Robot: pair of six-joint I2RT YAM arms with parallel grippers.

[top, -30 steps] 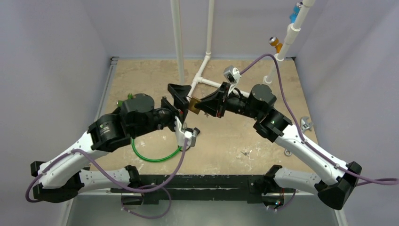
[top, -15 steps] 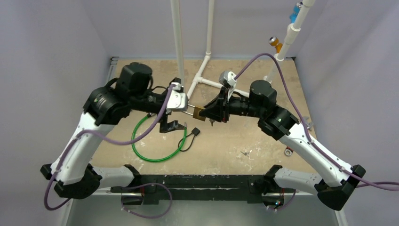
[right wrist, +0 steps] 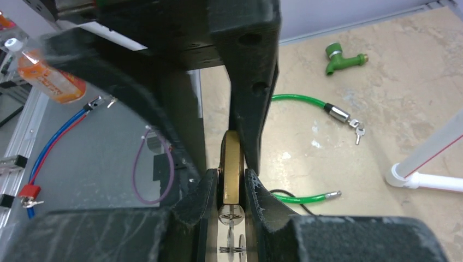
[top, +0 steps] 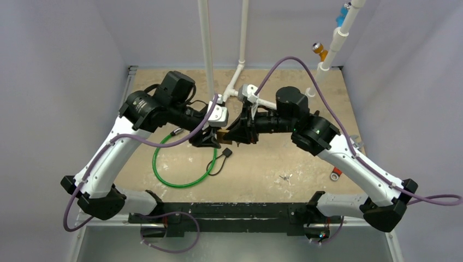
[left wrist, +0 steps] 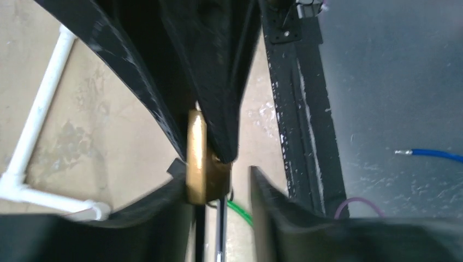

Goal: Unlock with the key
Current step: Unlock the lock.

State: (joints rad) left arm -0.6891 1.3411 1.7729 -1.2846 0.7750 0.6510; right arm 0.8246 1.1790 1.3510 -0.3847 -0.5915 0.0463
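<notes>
Since the left gripper (left wrist: 217, 177) is seen spread loosely around the shackle (left wrist: 221, 232), nothing looks unlocked yet. The brass padlock (right wrist: 232, 153) is pinched between the right gripper's (right wrist: 229, 173) fingers (right wrist: 265, 210). Whether a key sits in the keyway (right wrist: 229, 213) can't be told, so turning is probably left.

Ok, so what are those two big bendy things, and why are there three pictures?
They are two robot arms bolted to a table: the left arm and the right arm. One picture looks down from above. The other two come from small cameras on each arm's wrist. Each arm ends in a two-finger pincher called an end effector. The right end effector squeezes a brass padlock and holds it above the table. The left end effector has its fingers open around the padlock's other end. On the table lie a green cable and small keys. White pipes stand at the back.
</notes>
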